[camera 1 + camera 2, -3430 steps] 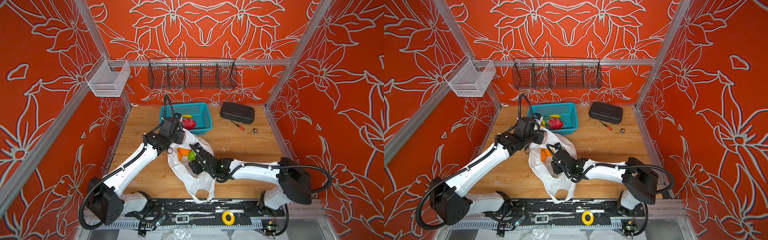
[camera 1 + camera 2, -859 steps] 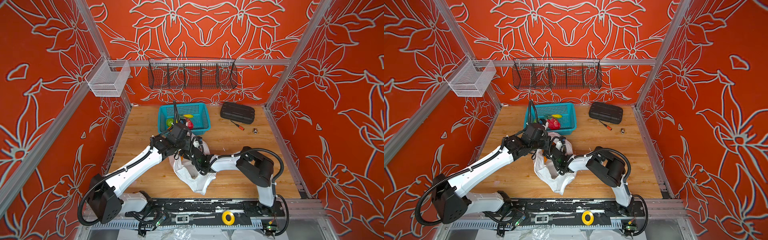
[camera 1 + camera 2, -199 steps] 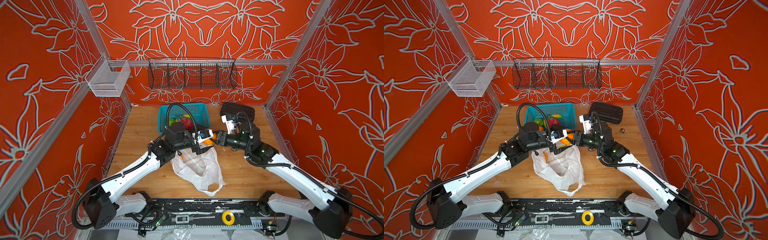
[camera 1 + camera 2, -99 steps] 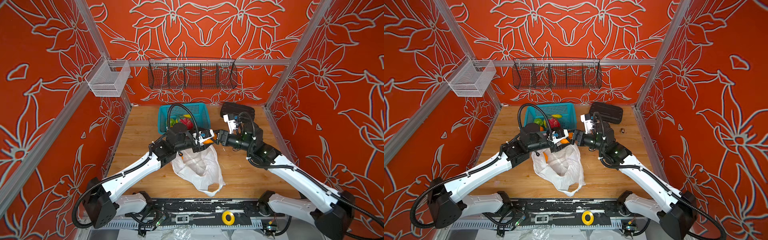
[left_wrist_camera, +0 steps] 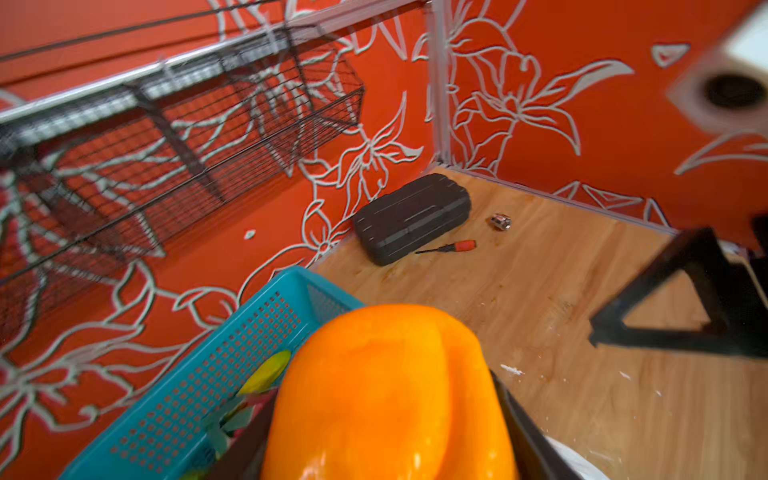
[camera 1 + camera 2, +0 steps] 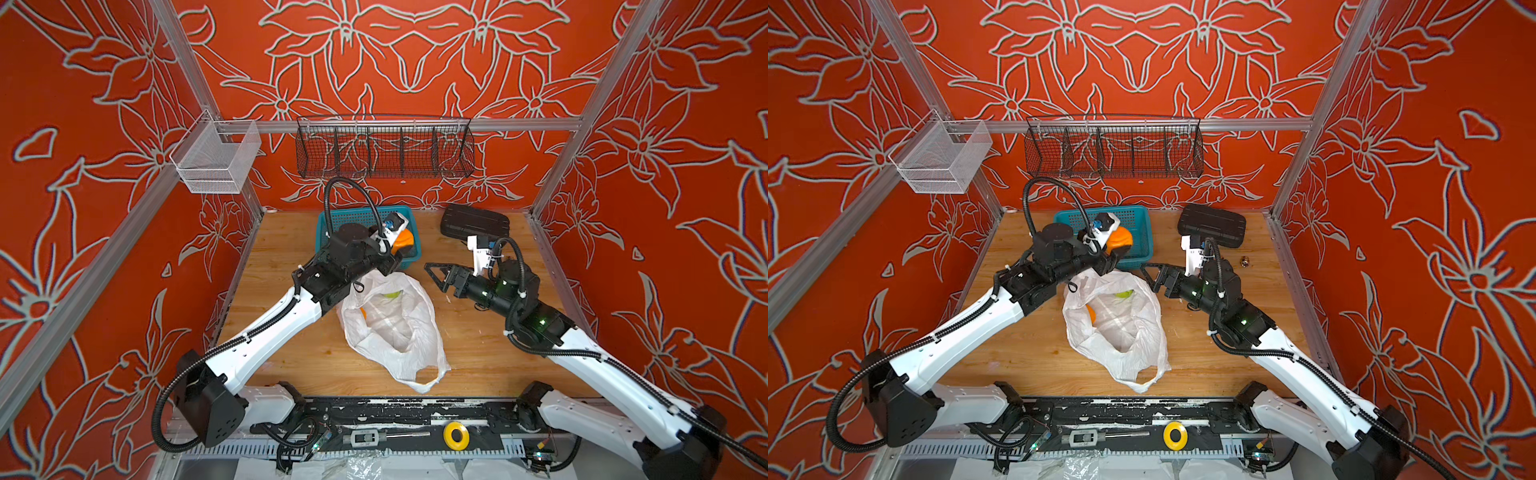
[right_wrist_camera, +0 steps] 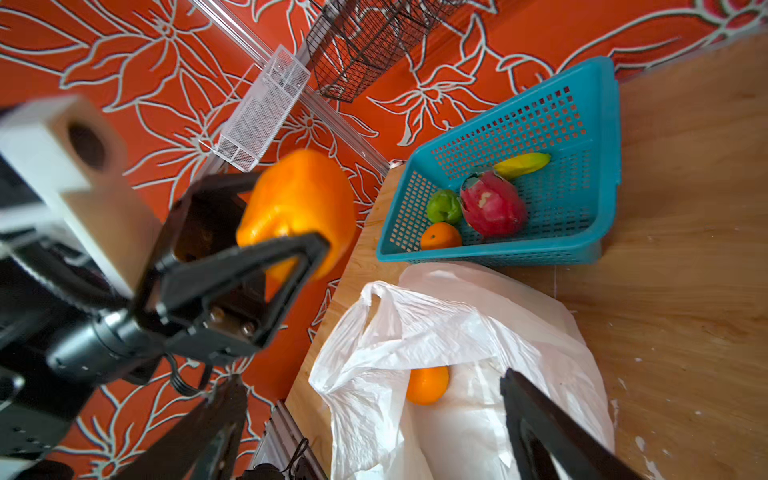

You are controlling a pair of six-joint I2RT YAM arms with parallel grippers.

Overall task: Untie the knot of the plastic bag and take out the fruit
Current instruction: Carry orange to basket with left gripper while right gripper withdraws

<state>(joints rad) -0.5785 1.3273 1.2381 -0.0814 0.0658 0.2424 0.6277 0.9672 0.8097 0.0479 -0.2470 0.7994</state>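
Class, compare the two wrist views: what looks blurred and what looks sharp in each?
Left wrist view: the orange fruit looks soft and the wire rack smeared, the black case clearer. Right wrist view: the left hand holding that fruit is blurred, the teal basket and plastic bag are crisp.

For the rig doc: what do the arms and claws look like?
The left arm and right arm: white link shells, black joints, black corrugated cables; left claw and right claw: black triangular open-frame fingers, white camera block at each wrist.
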